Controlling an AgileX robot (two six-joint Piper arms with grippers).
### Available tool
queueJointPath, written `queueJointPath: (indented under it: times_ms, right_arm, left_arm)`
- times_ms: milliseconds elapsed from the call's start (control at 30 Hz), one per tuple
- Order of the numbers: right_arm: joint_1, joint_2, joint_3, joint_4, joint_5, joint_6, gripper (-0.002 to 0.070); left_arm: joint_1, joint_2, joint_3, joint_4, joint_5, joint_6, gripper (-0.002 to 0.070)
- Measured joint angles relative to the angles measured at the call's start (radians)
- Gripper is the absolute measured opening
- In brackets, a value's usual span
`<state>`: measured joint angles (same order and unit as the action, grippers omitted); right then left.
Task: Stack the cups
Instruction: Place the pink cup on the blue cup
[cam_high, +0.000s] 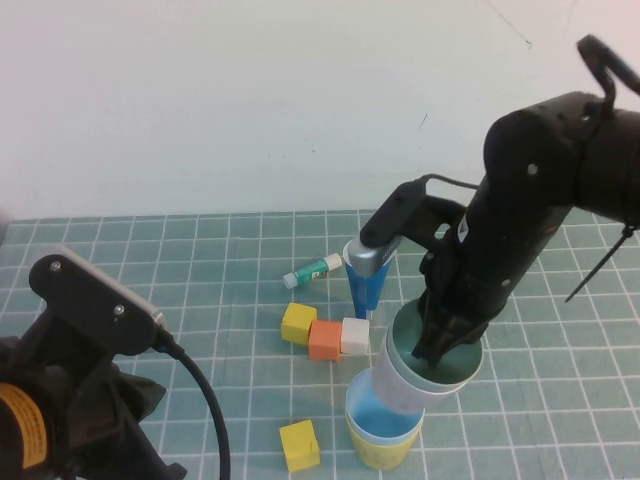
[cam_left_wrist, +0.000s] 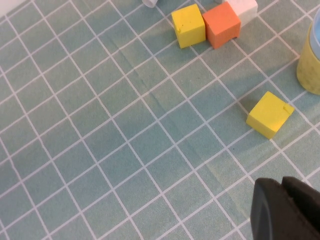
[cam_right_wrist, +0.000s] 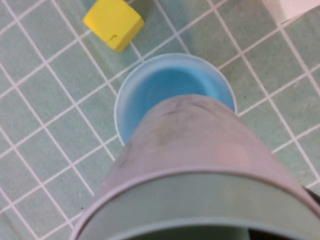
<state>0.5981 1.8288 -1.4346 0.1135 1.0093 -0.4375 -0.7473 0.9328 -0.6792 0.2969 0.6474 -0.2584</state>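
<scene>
Pale green cup (cam_high: 425, 365) tilts, base toward blue-lined cup (cam_high: 380, 422)

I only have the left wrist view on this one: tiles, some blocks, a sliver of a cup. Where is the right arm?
Observer: The right gripper is shut on the rim of the pale green cup, held tilted over the light blue cup.
Operator: Is it nested yet?
Observer: Its base only dips into the light blue cup's mouth; it is not seated.
Operator: And the left gripper?
Observer: The left gripper is shut, holding nothing, above the mat.
</scene>
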Motion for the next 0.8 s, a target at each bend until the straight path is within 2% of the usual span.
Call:
queueJointPath:
  times_ms: [167, 367, 467, 600, 800]
  right_arm:
    - [0.000, 0.042, 0.000, 0.033, -0.034, -0.030, 0.0061]
    - [0.001, 0.072, 0.000, 0.087, -0.061, -0.063, 0.0209]
    - [0.001, 0.075, 0.000, 0.087, -0.055, -0.063, 0.0242]
    - [0.001, 0.028, 0.002, 0.087, -0.033, -0.059, 0.0216]
    - [0.001, -0.281, 0.150, 0.123, -0.168, -0.079, 0.0073]
  left_arm:
    - [0.000, 0.000, 0.000, 0.000, -0.002, 0.000, -0.0001]
    - [0.000, 0.000, 0.000, 0.000, -0.004, 0.000, -0.0001]
    - [0.000, 0.000, 0.000, 0.000, -0.004, 0.000, -0.0001]
    - [0.000, 0.000, 0.000, 0.000, 0.004, 0.000, -0.0001]
    - [0.000, 0.000, 0.000, 0.000, 0.069, -0.004, -0.0001]
